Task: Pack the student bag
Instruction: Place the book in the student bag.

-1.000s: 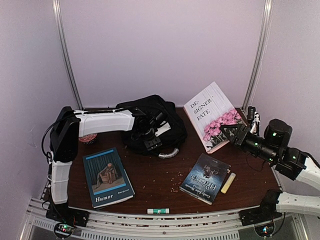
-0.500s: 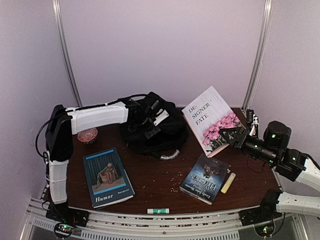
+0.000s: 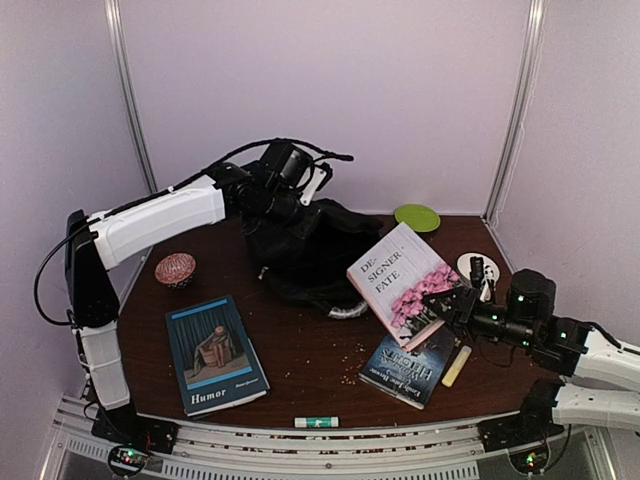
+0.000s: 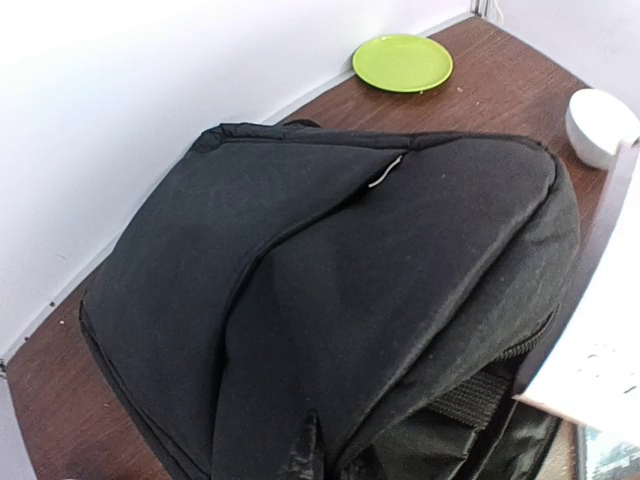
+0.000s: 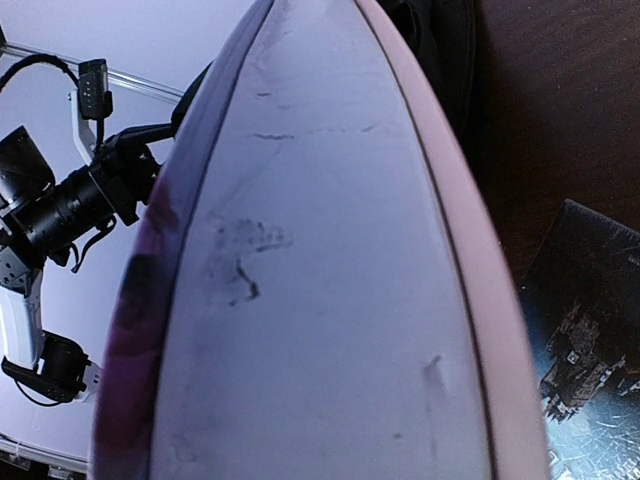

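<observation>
The student bag (image 3: 312, 250), a black soft backpack, is pulled up by its top at the back middle of the table. My left gripper (image 3: 272, 196) is raised above it and shut on the fabric at its upper edge. In the left wrist view the student bag (image 4: 330, 280) fills the frame and my own fingers are hidden. My right gripper (image 3: 447, 306) is shut on the lower right edge of a white book with pink flowers (image 3: 398, 283), holding it tilted just right of the bag. In the right wrist view the white book (image 5: 320, 300) covers that gripper's fingers.
A blue book titled Humor (image 3: 215, 355) lies front left and a dark book (image 3: 410, 366) front right, with a yellow bar (image 3: 456, 365) beside it. A glue stick (image 3: 316, 422) lies at the front edge. A green plate (image 3: 416, 217), a white bowl (image 3: 478, 268) and a red patterned bowl (image 3: 175, 268) stand around the bag.
My left gripper closed on the bag's top and rose, pulling the bag upright. My right gripper carried the white book leftward and lower, nearer to the bag.
</observation>
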{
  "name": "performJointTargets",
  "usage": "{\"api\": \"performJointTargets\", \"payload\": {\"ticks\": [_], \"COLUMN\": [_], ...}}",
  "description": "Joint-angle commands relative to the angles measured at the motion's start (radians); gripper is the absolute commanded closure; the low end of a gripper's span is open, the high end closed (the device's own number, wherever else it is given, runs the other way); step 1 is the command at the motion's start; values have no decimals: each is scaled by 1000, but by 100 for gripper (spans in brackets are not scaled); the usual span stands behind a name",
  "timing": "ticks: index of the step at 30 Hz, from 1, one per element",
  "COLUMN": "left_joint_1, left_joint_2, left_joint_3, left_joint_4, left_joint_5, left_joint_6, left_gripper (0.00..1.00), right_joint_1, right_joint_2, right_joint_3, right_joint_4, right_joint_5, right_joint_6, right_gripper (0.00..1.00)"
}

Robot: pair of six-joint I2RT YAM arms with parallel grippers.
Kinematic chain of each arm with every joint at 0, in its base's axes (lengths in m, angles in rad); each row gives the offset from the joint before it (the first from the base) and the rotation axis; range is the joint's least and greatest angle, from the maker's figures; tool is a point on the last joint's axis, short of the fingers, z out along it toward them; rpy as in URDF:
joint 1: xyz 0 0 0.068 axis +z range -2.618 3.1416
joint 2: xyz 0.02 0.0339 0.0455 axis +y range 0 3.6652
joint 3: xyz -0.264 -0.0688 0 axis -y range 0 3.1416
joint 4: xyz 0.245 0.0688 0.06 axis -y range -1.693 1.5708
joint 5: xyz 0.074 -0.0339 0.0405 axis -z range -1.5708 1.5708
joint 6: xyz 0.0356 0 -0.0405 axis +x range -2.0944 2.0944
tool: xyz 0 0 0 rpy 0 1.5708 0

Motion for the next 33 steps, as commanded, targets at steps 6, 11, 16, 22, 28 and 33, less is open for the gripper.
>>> {"api": "performJointTargets", "payload": {"ticks": [6, 11, 16, 22, 28, 33], "left_joint_1": [-5, -18, -31, -60, -73, -89], "left_joint_2": [-63, -81, -118, -164, -206, -240], "left_joint_3": [0, -39, -97, -151, -196, -221], "left_joint_4": [206, 263, 322, 359, 403, 424], "left_joint_5": [59, 67, 58, 24, 74, 112], "left_joint_6": [-154, -188, -233, -241, -268, -294], "left_gripper": [100, 100, 100, 100, 100, 100], "right_joint_1": [3, 4, 4, 7, 8, 7], "right_joint_2": [132, 229, 354, 517, 662, 796], "right_joint_3": [-18, -31, 8, 72, 166, 271], "right_joint_4": [249, 385, 481, 580, 657, 691], "right_joint_5": [-88, -109, -98, -118, -127, -122], "right_joint_6": [166, 257, 335, 389, 405, 407], "right_gripper": [69, 68, 68, 68, 68, 68]}}
